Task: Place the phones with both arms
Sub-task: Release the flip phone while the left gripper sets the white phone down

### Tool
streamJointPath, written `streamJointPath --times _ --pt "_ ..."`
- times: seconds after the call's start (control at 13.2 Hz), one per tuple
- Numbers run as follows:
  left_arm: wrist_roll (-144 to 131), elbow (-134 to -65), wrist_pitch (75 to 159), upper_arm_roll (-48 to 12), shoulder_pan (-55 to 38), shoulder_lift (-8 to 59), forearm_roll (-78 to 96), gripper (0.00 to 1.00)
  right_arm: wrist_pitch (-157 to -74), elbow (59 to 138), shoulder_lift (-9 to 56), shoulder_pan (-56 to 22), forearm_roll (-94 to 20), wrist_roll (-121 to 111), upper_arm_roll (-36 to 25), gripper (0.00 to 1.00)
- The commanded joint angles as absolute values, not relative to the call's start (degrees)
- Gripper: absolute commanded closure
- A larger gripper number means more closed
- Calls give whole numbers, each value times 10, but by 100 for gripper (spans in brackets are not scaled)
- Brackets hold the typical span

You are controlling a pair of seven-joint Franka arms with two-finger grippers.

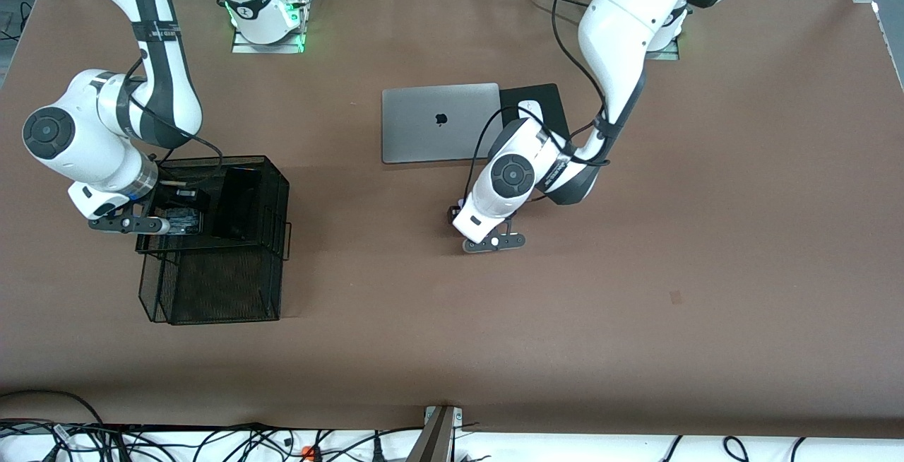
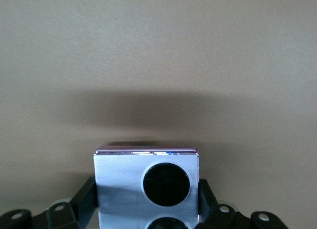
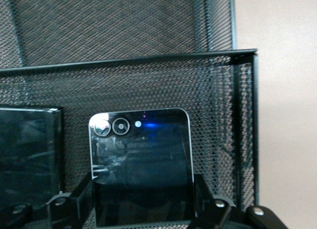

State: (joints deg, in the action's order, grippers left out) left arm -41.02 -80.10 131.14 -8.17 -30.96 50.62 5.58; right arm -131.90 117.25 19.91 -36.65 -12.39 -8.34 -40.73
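My right gripper [image 1: 176, 219] is down inside the black mesh basket [image 1: 219, 285] at the right arm's end of the table. It is opening around the small black folded phone [image 3: 141, 164], upright against the mesh wall. The long slim black slab phone [image 3: 29, 155] stands in the basket beside it and also shows in the front view [image 1: 239, 200]. My left gripper [image 1: 458, 216] is low over the bare table, nearer the front camera than the laptop. It is shut on the lilac-white phone [image 2: 124, 184], whose two round black lenses show. In the front view the arm hides this phone.
A closed grey laptop [image 1: 439, 123] lies mid-table. Beside it, toward the left arm's end, a black mouse pad [image 1: 547, 102] carries a white mouse [image 1: 531, 107], partly covered by the left arm. The basket's mesh walls [image 3: 218, 90] stand close around my right gripper.
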Motion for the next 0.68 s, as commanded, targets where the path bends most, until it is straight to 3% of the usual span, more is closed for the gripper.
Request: streamJointPath --times 0.0,0.15,0.3,0.6 --pt "-414 -797 1327 -70 -327 515 64 0 -1311 1141 209 -359 -138 -100 -413 1" --pt "-414 -799 1320 -69 -325 509 62 0 -1294 1117 204 -359 -137 -102 -416 1" --pt "-422 -798 1286 -69 -321 488 62 0 -1206 1056 204 -360 -137 -91 -417 0" --pt "-414 -791 1113 -62 -273 384 55 0 -1070 951 207 -380 -127 -5 -411 0"
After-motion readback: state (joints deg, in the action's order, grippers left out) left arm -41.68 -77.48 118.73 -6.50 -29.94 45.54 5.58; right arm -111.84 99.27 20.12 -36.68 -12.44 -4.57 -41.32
